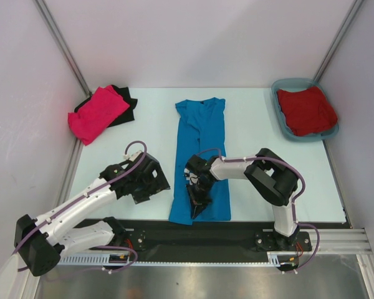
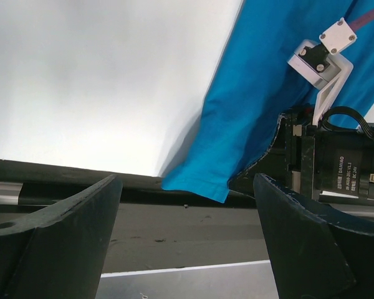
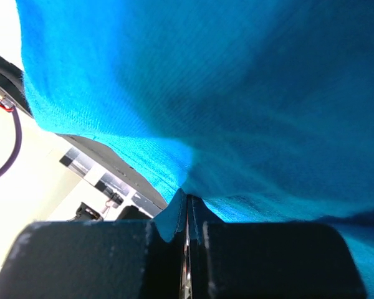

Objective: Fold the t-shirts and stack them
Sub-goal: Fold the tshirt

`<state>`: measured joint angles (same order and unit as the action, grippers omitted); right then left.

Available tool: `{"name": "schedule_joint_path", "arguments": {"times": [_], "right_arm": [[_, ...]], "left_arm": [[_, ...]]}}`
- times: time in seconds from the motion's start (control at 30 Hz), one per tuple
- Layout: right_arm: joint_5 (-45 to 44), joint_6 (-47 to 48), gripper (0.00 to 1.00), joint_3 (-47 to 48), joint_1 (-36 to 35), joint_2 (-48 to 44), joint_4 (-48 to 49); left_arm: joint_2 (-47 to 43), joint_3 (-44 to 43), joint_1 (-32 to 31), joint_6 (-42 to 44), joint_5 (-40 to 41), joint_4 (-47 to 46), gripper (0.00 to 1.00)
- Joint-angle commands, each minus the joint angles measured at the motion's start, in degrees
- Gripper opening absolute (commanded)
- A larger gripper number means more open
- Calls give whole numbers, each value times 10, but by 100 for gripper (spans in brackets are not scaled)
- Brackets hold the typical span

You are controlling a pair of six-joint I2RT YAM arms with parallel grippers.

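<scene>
The bright blue t-shirt [image 1: 201, 152] lies folded into a long strip down the middle of the table, its bottom hem over the near edge. My right gripper [image 1: 196, 200] is shut on the blue cloth [image 3: 237, 93] near that hem. My left gripper [image 1: 143, 187] is open and empty, left of the shirt's lower corner [image 2: 202, 184]. The hot pink t-shirt [image 1: 97, 113] lies folded on the black t-shirt [image 1: 126, 106] at the far left. The dark red t-shirt [image 1: 306, 109] sits crumpled in the teal tub [image 1: 285, 128]. The grey t-shirt is out of view.
The table's near edge has a black rail [image 1: 237, 233] where both arm bases stand. Metal frame posts [image 1: 62, 43] run up at the back corners. The right arm's wrist [image 2: 336, 162] shows close by in the left wrist view.
</scene>
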<state>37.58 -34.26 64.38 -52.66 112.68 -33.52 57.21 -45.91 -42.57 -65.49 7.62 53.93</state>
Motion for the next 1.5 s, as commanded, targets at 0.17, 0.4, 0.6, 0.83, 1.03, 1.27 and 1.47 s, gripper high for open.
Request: {"name": "schedule_joint_path", "arguments": {"times": [0.17, 0.4, 0.6, 0.83, 1.03, 1.27, 1.47], "right_arm": [[-101, 25, 0, 10, -9, -40, 5], [-117, 39, 0, 23, -18, -77, -41], [-125, 46, 0, 29, -22, -86, -61], [-119, 61, 0, 31, -25, -83, -92], [-119, 68, 0, 33, -39, -62, -127], [-98, 79, 5, 29, -41, -36, -129], [-171, 66, 46, 38, -34, -61, -155]], "left_arm": [[6, -24, 4, 2, 0, -18, 93], [11, -21, 4, 3, -6, -27, 93], [14, -20, 4, 4, -8, -31, 93], [16, -19, 4, 3, -8, -34, 93], [25, -23, 4, 6, -10, -35, 93], [26, -22, 4, 4, -11, -38, 93], [25, -23, 4, 4, -11, -38, 93]]}}
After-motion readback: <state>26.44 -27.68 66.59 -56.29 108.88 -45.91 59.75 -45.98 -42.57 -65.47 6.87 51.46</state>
